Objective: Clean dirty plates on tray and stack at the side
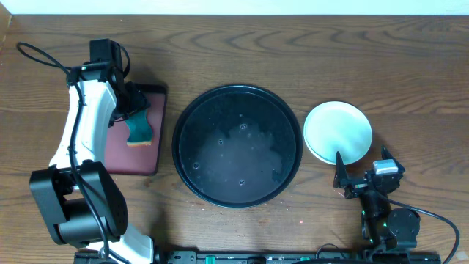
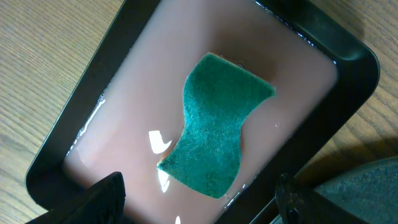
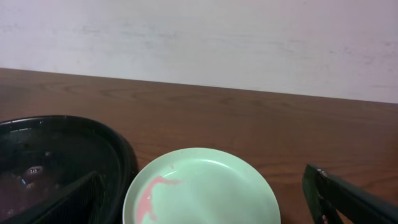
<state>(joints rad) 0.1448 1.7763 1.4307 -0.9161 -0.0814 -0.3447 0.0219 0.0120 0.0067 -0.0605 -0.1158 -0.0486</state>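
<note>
The round black tray [image 1: 238,147] sits mid-table with only wet spots on its floor; its rim [image 3: 56,146] fills the lower left of the right wrist view. A mint-green plate [image 1: 338,132] lies on the bare wood to the right of it. In the right wrist view this plate [image 3: 211,190] has a red smear [image 3: 152,190] on its left part. My right gripper [image 1: 363,165] stands open just in front of the plate, one finger [image 3: 68,202] on each side and nothing between them. My left gripper [image 2: 202,205] hangs open over a green sponge [image 2: 217,134].
The sponge [image 1: 139,130] lies in a small rectangular reddish tray [image 1: 117,158] with a dark rim, left of the black tray. The left arm reaches over that tray from the front left. A pale wall stands behind the table's far edge.
</note>
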